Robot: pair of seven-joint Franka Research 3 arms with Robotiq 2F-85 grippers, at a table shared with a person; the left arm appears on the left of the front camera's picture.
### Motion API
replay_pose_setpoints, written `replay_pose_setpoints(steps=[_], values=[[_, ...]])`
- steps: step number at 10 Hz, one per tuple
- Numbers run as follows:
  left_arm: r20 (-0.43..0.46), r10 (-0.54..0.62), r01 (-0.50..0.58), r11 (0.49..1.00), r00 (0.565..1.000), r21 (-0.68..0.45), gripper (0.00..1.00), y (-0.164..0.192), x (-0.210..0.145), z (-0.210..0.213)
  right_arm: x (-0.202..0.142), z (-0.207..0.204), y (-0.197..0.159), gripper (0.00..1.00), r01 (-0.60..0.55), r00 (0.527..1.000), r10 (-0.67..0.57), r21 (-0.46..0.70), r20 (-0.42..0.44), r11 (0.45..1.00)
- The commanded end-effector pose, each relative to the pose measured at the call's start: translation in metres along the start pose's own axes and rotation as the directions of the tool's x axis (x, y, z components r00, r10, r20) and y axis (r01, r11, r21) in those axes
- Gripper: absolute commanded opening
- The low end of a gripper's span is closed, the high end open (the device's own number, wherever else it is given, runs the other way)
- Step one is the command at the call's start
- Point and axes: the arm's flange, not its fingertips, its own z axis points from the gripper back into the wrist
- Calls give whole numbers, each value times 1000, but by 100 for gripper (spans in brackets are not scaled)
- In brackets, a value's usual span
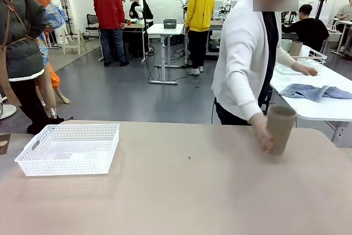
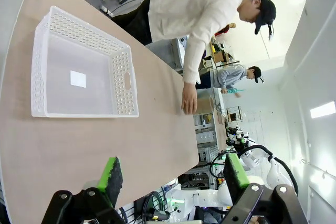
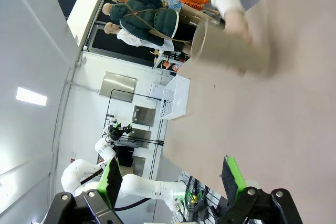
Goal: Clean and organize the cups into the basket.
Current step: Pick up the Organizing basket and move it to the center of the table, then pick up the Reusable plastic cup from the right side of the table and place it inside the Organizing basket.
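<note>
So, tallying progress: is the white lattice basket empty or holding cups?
Empty. The basket has a bare floor apart from a small white square; the tan cup is just over the table, in the person's hand.

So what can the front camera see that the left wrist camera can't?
Front view: a blue cloth lying on the white table behind the person. Left wrist view: the left gripper, open, with its green pads. Both: the white basket on the tan table, and the person's hand on a tan cup, which the hand mostly hides in the wrist view.
</note>
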Motion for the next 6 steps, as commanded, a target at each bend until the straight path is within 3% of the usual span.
replay_pose_setpoints(steps=[1,6], values=[[-6,0,0,1000,1000,-7,100,0,0,-1,0,0,-1,100,2,1000,-2,-7,-2,1000],[-6,0,0,1000,1000,-7,100,0,0,-1,0,0,-1,100,2,1000,-2,-7,-2,1000]])
